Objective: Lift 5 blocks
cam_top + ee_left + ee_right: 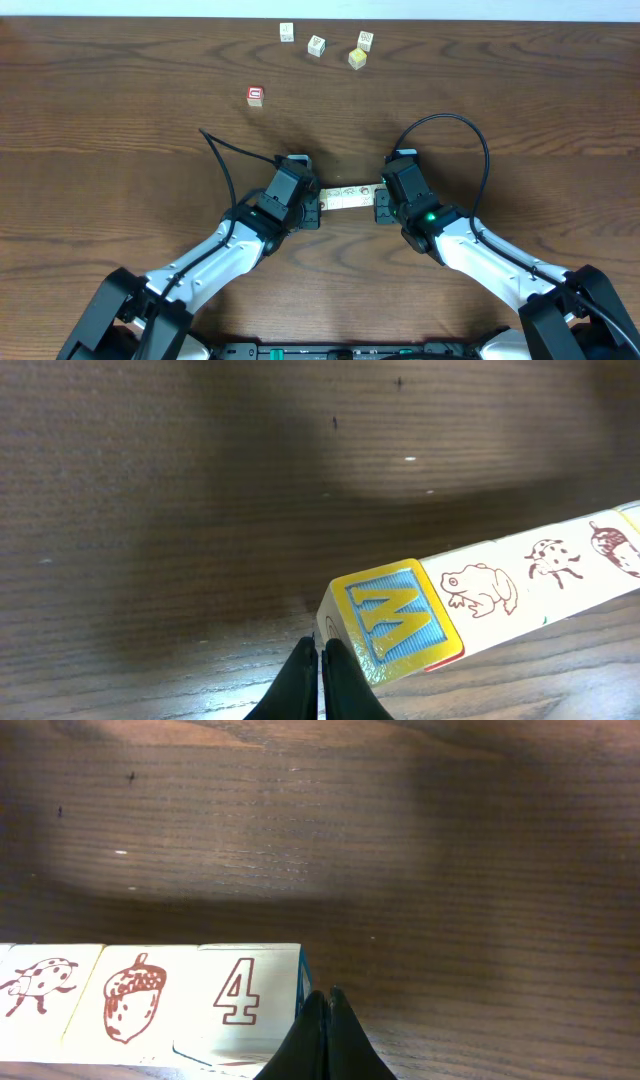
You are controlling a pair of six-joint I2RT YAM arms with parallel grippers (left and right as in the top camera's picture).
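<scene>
Overhead, a dark wood-grain table [120, 120] fills the view. The row of blocks [350, 194] sits mid-table, long axis left to right, between the left gripper [316, 203] and the right gripper [382, 203]. Left wrist: fingers pinched together, clasping nothing, tips at the row's M-faced end [400, 615]. Right wrist: likewise closed and empty, tips beside the 4 end [240, 992].

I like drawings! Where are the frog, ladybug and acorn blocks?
frog block [480, 590]: left wrist view, frog's body.
ladybug block [550, 557]: left wrist view, ladybug's back.
acorn block [132, 1005]: right wrist view, acorn's nut.
</scene>
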